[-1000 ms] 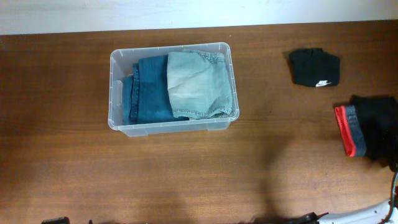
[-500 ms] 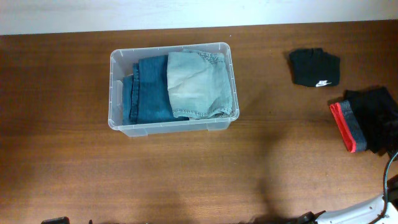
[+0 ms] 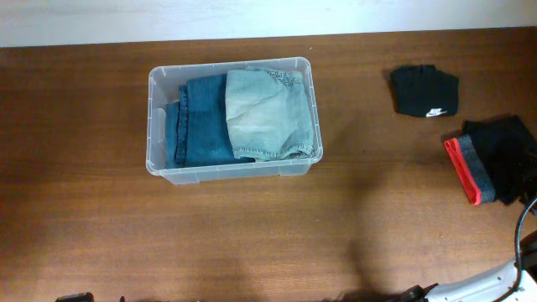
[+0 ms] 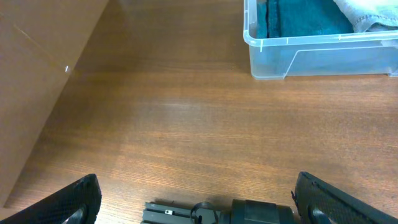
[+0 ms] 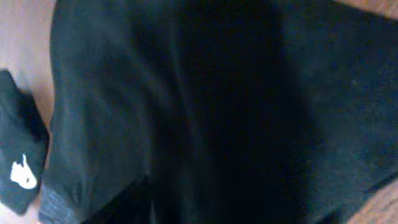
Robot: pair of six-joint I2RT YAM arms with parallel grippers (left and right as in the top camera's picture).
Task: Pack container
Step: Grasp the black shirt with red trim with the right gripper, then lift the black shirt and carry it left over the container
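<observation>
Container (image 4: 314,59) well ahead, rightward of the spread left fingers (image 4: 68,202)

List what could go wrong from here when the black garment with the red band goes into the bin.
1. The container looks mostly filled by the dark jeans and light denim, so the black garment may pile above the rim or hang over it.
2. Dark cloth fills the right wrist view, so a grasp may catch only one layer and unfold it.

In the container (image 3: 159,75), upper denim (image 3: 267,113) partly on lower denim (image 3: 200,122); well right on the table (image 3: 252,235), far garment (image 3: 424,90) behind near garment (image 3: 499,159)
</observation>
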